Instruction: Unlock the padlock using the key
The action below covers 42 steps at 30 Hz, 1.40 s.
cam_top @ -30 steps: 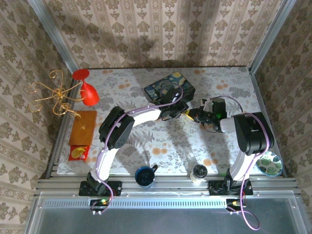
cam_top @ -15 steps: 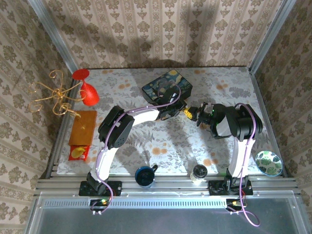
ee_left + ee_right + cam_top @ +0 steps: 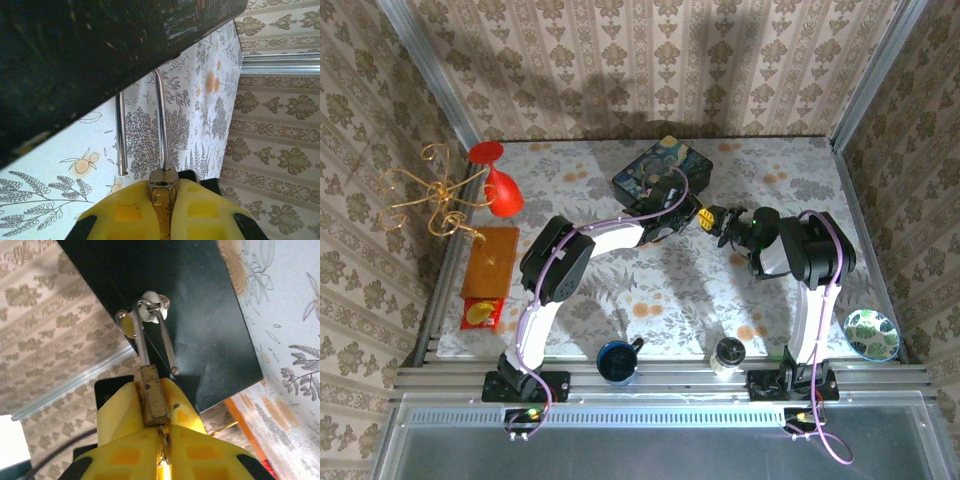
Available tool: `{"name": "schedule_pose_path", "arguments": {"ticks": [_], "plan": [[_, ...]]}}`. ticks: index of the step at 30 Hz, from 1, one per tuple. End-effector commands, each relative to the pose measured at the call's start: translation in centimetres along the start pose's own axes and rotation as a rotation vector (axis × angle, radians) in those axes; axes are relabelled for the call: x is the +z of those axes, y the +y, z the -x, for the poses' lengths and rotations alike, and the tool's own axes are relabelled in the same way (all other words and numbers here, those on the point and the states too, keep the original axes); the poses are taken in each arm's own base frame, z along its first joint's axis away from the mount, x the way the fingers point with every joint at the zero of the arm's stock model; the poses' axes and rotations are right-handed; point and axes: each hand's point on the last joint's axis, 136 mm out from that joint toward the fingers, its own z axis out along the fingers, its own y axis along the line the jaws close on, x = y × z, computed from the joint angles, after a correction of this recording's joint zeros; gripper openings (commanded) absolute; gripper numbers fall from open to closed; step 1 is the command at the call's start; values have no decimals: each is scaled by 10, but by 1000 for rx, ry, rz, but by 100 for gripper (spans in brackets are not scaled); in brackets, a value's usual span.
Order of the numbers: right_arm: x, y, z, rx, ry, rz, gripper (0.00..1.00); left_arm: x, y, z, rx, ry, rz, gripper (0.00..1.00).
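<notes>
**Brass padlock (image 3: 152, 395) gripped, shackle (image 3: 167, 343) open**

The jaws of the left gripper (image 3: 163, 200) are pinching the padlock by its body, beside the dark box (image 3: 200, 315) on the table (image 3: 285, 315). The jaws of the right gripper (image 3: 164, 442) are opening around the key (image 3: 161, 432) at its base. The shackle is hanging through the box's clasp (image 3: 152, 302), one leg free

The padlock (image 3: 151, 395) hooks through the clasp (image 3: 150, 302) of the box (image 3: 663, 170) at the table's (image 3: 670, 290) far side, my left gripper (image 3: 698, 214) at its left and my right gripper (image 3: 716, 218), with the key (image 3: 161, 437), at its right. A goblet (image 3: 502, 188) stands far left; a cup (image 3: 617, 360) and jar (image 3: 728, 353) sit at the near edge.
</notes>
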Motion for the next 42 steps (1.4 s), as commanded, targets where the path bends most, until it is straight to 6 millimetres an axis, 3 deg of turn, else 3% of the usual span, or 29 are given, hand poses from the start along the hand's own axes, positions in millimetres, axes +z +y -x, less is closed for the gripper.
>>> {"name": "schedule_pose_path", "arguments": {"ticks": [1, 4, 8, 16, 18, 22, 29, 32, 36, 39, 42], "plan": [[5, 3, -6, -13, -6, 5, 31, -6, -45, -38, 28, 115, -150, 0], [-5, -10, -4, -18, -28, -22, 42, -5, -38, -36, 24, 107, -128, 0], [-19, -26, 3, -28, -61, -52, 44, -3, -27, -36, 14, 108, -88, 0], [-32, -46, 7, -104, -90, -181, 63, -6, 19, -44, 24, 136, 63, 23], [-36, -45, 6, -135, -97, -217, 69, -7, 27, -43, 29, 130, 80, 46], [-49, -40, 4, -219, -127, -308, 72, -9, 34, -40, 30, 124, 94, 55], [-66, -15, -3, -381, -158, -402, 74, -14, 33, -38, 47, 120, 92, 56], [-69, -7, -6, -478, -141, -449, 70, -22, 29, -37, 82, 123, 88, 68], [-75, -1, 1, -614, -153, -530, 51, -39, 15, -32, 134, 113, 61, 84], [-71, 7, 6, -672, -130, -534, 49, -56, -5, -27, 208, 93, 33, 100], [-61, 14, 7, -701, -96, -513, 48, -74, -21, -23, 301, 70, 25, 100]]}}
